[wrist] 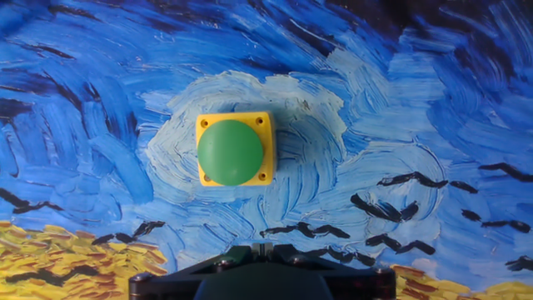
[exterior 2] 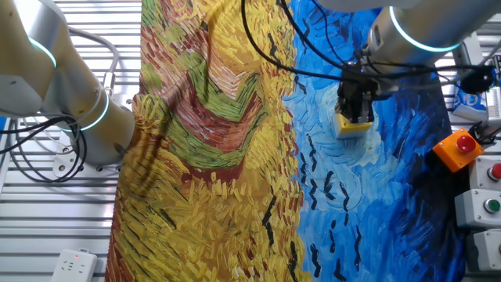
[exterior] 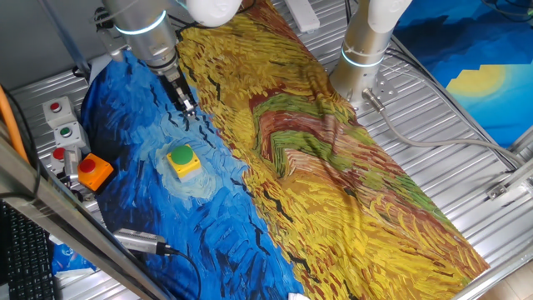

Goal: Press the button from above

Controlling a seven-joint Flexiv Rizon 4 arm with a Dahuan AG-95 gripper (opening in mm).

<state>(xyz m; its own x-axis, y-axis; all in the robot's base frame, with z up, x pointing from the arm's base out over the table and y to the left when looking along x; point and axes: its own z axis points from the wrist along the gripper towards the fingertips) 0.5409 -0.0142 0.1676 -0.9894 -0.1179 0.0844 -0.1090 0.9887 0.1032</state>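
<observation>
Button (wrist: 231, 152): green dome in a yellow square box, sitting on the blue part of the painted cloth (exterior: 316, 158), on a pale swirl, toward the bench (exterior: 450, 125) edge that carries the control boxes.
Hand (exterior: 185, 106): held above the cloth, apart from the button; in the hand view the button lies ahead of the fingers.
Hand state: closed and empty.
Orange box (exterior: 94, 172): red-topped, at the cloth's edge beside the button.
Grey boxes (exterior: 65, 133): at the same bench edge, off the cloth.
</observation>
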